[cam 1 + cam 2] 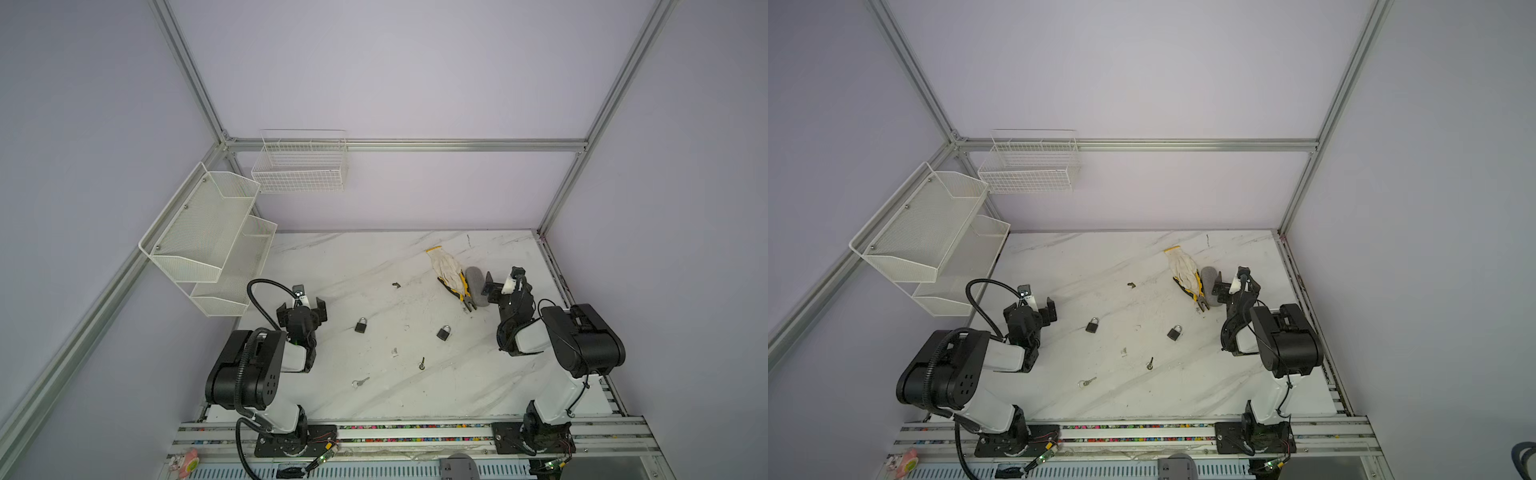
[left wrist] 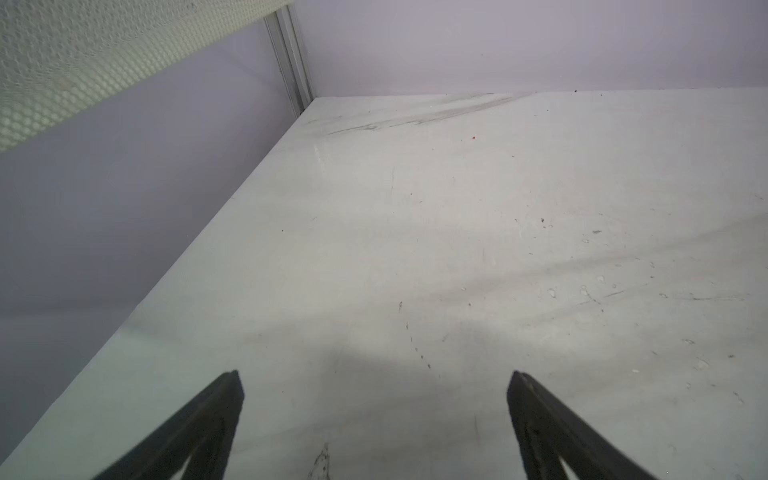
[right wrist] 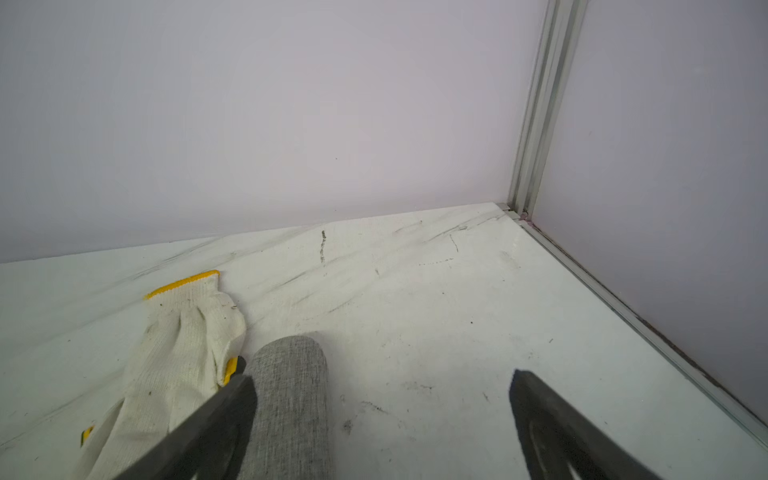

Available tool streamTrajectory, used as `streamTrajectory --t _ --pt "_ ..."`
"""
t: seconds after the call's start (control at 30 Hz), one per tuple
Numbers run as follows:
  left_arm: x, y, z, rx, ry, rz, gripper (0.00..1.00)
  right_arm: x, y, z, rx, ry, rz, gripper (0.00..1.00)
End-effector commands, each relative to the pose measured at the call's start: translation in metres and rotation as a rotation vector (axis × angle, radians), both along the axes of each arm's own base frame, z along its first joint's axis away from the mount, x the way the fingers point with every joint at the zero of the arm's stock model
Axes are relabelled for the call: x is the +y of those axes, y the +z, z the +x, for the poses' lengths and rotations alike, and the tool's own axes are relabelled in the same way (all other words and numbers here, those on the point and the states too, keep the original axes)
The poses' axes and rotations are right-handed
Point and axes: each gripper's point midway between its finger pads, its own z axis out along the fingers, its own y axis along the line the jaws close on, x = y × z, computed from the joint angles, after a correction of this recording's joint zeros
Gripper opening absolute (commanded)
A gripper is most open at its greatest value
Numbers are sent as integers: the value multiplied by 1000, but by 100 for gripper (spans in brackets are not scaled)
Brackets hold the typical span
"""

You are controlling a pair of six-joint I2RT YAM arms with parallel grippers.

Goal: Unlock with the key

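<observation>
Two dark padlocks lie mid-table in both top views, one on the left (image 1: 361, 325) (image 1: 1093, 324) and one on the right (image 1: 444, 333) (image 1: 1175, 332). A silver key (image 1: 360, 382) (image 1: 1086, 382) on a ring lies nearer the front. A dark key (image 1: 422, 363) (image 1: 1149, 363) lies between it and the right padlock. My left gripper (image 1: 301, 306) (image 2: 376, 374) is open over bare table, left of the left padlock. My right gripper (image 1: 502, 279) (image 3: 382, 376) is open at the back right, empty. Neither wrist view shows a lock or key.
A white glove (image 1: 446, 264) (image 3: 178, 353) lies over yellow-handled pliers (image 1: 463, 295). A grey fabric roll (image 1: 476, 284) (image 3: 291, 395) sits beside my right gripper. A small dark bit (image 1: 396, 285) lies further back. A white mesh shelf (image 1: 203, 237) and wire basket (image 1: 299, 166) hang at the left.
</observation>
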Motion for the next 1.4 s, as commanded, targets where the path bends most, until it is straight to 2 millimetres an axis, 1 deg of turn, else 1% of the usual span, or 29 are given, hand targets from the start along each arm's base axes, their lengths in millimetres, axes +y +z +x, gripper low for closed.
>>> streamTrajectory --t 0.0,1.17,1.37 --pt "2 35 17 -118 15 -8 100 4 15 4 -46 24 -22 97" --pt "2 35 17 -118 17 -6 100 3 16 4 -49 22 -22 97" --pt "3 37 16 -123 25 -5 100 1 17 1 -57 8 -26 97"
